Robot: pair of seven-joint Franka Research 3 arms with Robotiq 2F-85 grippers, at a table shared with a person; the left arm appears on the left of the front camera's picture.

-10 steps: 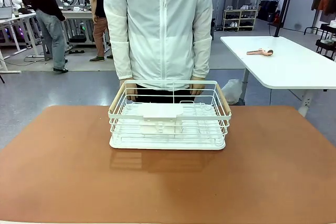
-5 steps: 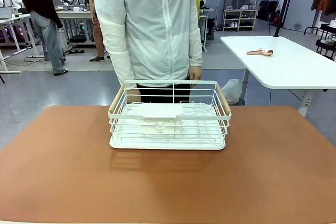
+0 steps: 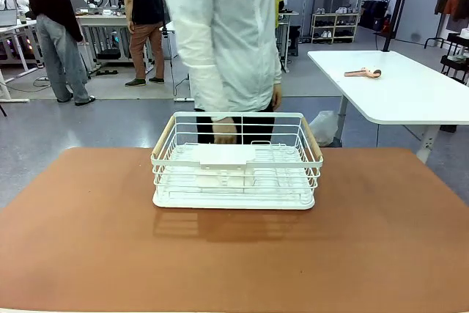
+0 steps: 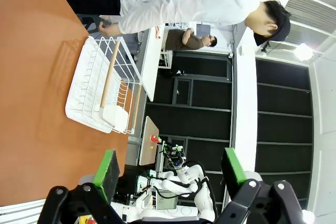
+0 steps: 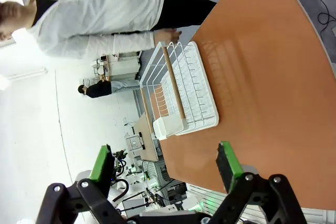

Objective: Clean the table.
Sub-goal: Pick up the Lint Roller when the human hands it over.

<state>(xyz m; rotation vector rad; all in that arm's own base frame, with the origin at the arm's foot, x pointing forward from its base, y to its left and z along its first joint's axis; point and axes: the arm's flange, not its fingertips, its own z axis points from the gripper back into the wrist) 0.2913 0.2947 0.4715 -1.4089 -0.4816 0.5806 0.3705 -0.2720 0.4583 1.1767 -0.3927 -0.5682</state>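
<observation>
Table (image 3: 80, 254): reddish-brown matte top with rounded corners, set between the robot and a person (image 3: 227, 42). It spans the near field of the front view and also appears in both wrist views.
Long axis: runs left to right across the robot's front, with the short axis pointing from robot to person. The top lies level.
Load on the top: a white wire basket (image 3: 236, 163) stands near the middle, toward the far edge. Its long side is parallel to the table's long axis, and a white insert (image 3: 227, 155) sits inside it.
Handling, judged: the table is heavy and rigid, not a thing to lift, so the work is on its surface. The smooth top probably lets the basket slide under a sideways push. The basket looks light and stiff, and its tan side rails (image 3: 164, 137) or top rim wire offer the likeliest holds.
Left gripper (image 4: 170, 167): fingers spread wide with nothing between the green pads (image 4: 108, 173). It is raised off the top, well apart from the basket.
Right gripper (image 5: 164, 163): fingers likewise spread wide and empty, well apart from the basket.
Person's hand (image 3: 226, 134): just behind the basket's far rim; contact cannot be told.
Task state, judged: clearing not yet begun, since the basket stands on the top.
</observation>
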